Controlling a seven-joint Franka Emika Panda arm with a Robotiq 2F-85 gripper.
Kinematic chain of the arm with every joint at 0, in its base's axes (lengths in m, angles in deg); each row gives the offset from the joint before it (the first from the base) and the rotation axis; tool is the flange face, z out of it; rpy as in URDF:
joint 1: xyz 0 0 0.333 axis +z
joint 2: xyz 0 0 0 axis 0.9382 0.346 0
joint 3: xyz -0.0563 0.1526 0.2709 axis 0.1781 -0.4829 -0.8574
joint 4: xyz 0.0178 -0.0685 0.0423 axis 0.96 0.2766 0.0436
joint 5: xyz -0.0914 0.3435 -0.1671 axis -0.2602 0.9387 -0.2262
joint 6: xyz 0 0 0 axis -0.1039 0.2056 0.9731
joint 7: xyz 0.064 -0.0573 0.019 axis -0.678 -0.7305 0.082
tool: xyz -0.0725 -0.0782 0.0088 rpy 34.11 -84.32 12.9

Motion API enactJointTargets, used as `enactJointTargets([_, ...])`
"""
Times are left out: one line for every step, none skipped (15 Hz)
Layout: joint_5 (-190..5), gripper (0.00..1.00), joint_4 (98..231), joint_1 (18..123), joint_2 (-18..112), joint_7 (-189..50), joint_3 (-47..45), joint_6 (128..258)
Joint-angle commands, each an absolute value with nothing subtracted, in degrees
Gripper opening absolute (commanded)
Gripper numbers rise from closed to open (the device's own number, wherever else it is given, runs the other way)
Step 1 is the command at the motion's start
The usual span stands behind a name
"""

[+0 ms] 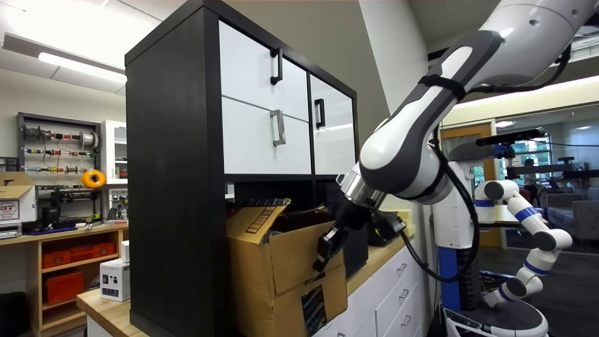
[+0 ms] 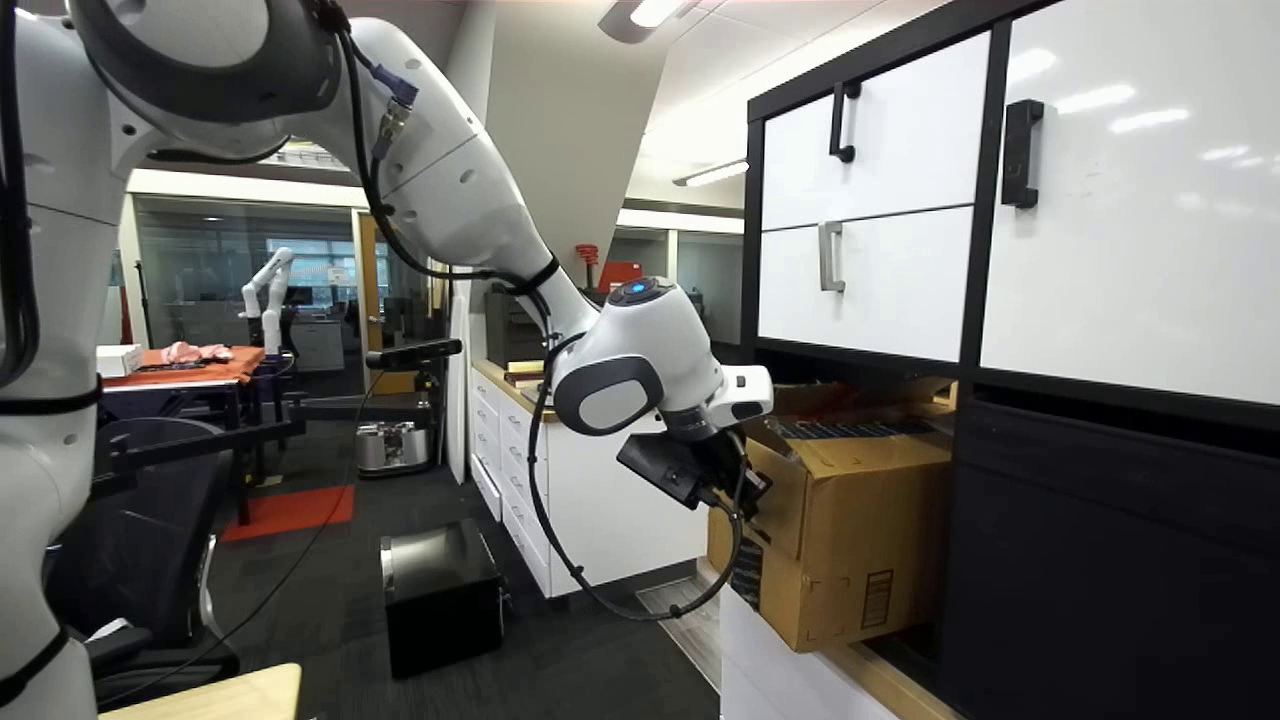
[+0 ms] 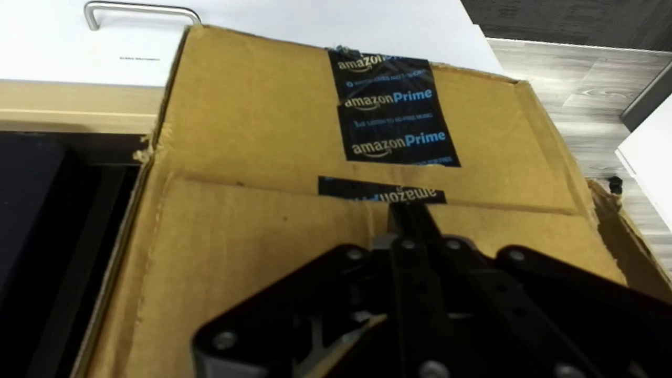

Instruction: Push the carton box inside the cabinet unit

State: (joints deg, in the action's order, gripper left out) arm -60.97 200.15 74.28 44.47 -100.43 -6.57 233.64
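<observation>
The carton box point(image 1: 292, 262) is brown with loose top flaps and dark printed tape. In both exterior views it sits partly in the lower opening of the black cabinet unit point(image 1: 168, 178), its front sticking out past the cabinet's front edge. It also shows in an exterior view point(image 2: 880, 540), with the cabinet unit point(image 2: 965, 300) above and beside it. My gripper point(image 1: 320, 266) is shut and empty at the box's front face. In the wrist view the fingertips point(image 3: 412, 207) are together at the taped crease of the box point(image 3: 252, 115); I cannot tell whether they press on it.
White drawers point(image 1: 393, 299) under a wooden counter point(image 1: 369, 262) stand below the cabinet. A dark panel point(image 2: 1100, 560) fills the lower compartment beside the box. A black cable point(image 2: 590, 580) loops down from the wrist. A white box point(image 1: 114, 280) stands on the counter behind the cabinet.
</observation>
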Motion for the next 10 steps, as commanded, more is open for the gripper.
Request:
enactJointTargets([-62.2, 0.03, 193.3, 74.0, 49.9, -101.7, -6.6, 235.7])
enactJointTargets([-62.5, 0.03, 192.2, 73.9, 50.7, -101.8, -6.5, 235.7])
enactJointTargets([-62.8, 0.03, 191.2, 73.9, 51.6, -101.9, -6.4, 235.7])
enactJointTargets([-63.1, 0.04, 190.1, 73.8, 52.3, -102.1, -6.3, 235.6])
enactJointTargets([-63.4, 0.04, 189.0, 73.7, 53.1, -102.2, -6.2, 235.5])
enactJointTargets([-63.7, 0.03, 187.9, 73.7, 53.9, -102.1, -6.0, 235.5])
enactJointTargets([-63.9, 0.03, 187.0, 73.7, 54.5, -102.1, -5.8, 235.4])
enactJointTargets([-64.2, 0.03, 185.9, 73.7, 55.3, -101.9, -5.4, 235.4])
enactJointTargets([-64.3, 0.03, 185.0, 73.7, 55.9, -101.7, -5.1, 235.3])
enactJointTargets([-64.6, 0.03, 184.3, 73.8, 56.3, -101.6, -4.7, 235.2])
